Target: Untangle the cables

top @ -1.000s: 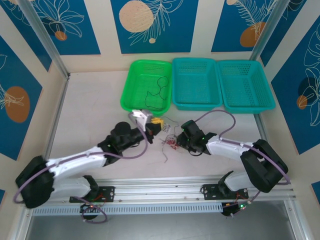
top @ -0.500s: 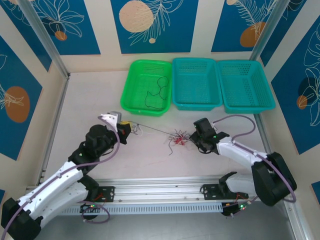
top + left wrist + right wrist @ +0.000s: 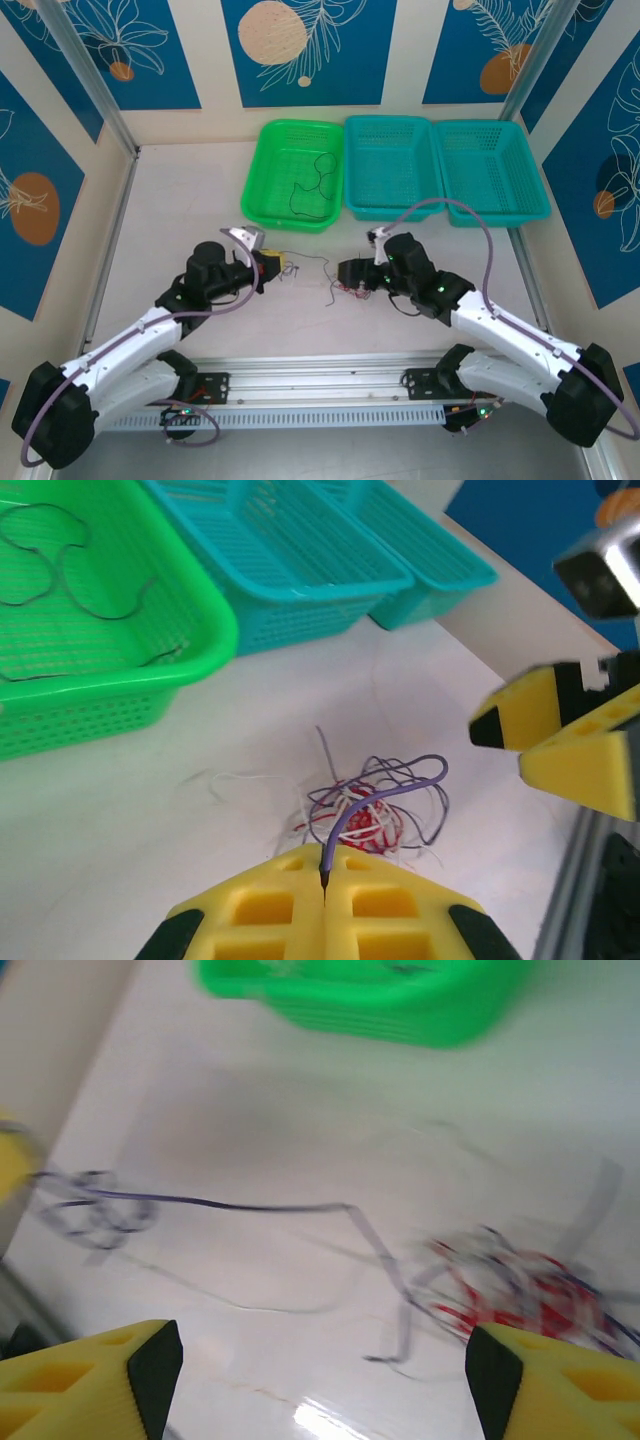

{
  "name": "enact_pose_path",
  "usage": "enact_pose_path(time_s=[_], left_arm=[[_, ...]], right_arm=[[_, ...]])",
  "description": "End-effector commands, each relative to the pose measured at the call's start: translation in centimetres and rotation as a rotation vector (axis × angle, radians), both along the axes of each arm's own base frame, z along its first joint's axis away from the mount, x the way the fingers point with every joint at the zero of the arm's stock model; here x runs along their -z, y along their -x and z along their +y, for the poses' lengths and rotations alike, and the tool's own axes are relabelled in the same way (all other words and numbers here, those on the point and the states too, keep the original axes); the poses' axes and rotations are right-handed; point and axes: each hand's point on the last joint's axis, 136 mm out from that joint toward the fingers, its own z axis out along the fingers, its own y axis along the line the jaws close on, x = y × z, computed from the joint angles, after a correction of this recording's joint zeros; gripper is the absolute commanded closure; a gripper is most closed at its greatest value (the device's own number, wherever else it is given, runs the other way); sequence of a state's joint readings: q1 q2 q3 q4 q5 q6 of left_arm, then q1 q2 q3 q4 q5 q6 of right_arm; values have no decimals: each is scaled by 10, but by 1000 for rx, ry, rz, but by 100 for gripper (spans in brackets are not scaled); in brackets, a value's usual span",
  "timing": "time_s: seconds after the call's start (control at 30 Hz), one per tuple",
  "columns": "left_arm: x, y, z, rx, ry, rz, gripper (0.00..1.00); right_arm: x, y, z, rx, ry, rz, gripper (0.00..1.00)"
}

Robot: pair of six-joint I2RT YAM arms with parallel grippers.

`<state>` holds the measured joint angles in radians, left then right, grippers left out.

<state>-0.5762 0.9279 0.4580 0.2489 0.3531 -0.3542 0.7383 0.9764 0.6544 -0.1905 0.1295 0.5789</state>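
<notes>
Yellow fingers of the left gripper (image 3: 326, 878) are pressed tight together on the end of a purple wire (image 3: 385, 788). The wire arcs up from the seam between them and runs into the tangle of cables (image 3: 368, 818) just beyond. That tangle, a knot of red, white and purple strands, lies on the white table (image 3: 180, 200), on the near side of the green basket (image 3: 270, 150) and between the two grippers. The right gripper (image 3: 322, 1355) hangs well above the table with its fingers spread wide and nothing between them. The tangle sits well below its fingertips, and the purple wire stretches left from there across the table. One loose black wire (image 3: 315, 185) lies inside the green basket. Two teal baskets (image 3: 395, 210) stand side by side to the right of the green one, along the far edge.
</notes>
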Motion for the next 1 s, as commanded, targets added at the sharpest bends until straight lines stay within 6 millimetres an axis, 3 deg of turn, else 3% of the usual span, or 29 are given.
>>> enact_pose_path(time_s=[0.0,0.17,0.23,0.27,0.33,0.37,0.4,0.43,0.6,0.7,0.73,0.87,0.97], left_arm=[[-42,11,-19,148,56,-141,100],[-40,17,-23,191,50,-136,100],[-39,17,-24,195,48,-136,100],[-39,17,-24,193,48,-135,100],[-34,13,-23,173,28,-121,100],[-29,10,-22,156,10,-109,100],[-22,5,-20,129,-15,-88,89],[-14,0,-19,102,-34,-64,79],[4,-1,-50,168,11,-28,60],[12,-4,-68,183,21,-34,43],[12,-3,-74,195,27,-43,42],[41,-12,-81,165,-51,1,55],[89,-37,-51,-52,-213,96,72]], right_arm=[[-13,-5,25,-144,48,-142,23],[-16,-16,59,-247,78,-262,23],[-13,-25,66,-255,86,-274,30],[-11,-27,69,-264,88,-259,39],[-13,-27,77,-283,75,-224,74],[-14,-28,79,-281,66,-213,86],[-18,-27,81,-273,45,-195,97],[-22,-24,82,-271,17,-176,100],[-54,5,100,-375,-178,-147,100],[-58,11,102,-390,-215,-112,100],[-57,11,101,-381,-220,-98,100],[-68,11,95,-344,-245,-102,100],[-87,6,78,-270,-281,-136,100]])
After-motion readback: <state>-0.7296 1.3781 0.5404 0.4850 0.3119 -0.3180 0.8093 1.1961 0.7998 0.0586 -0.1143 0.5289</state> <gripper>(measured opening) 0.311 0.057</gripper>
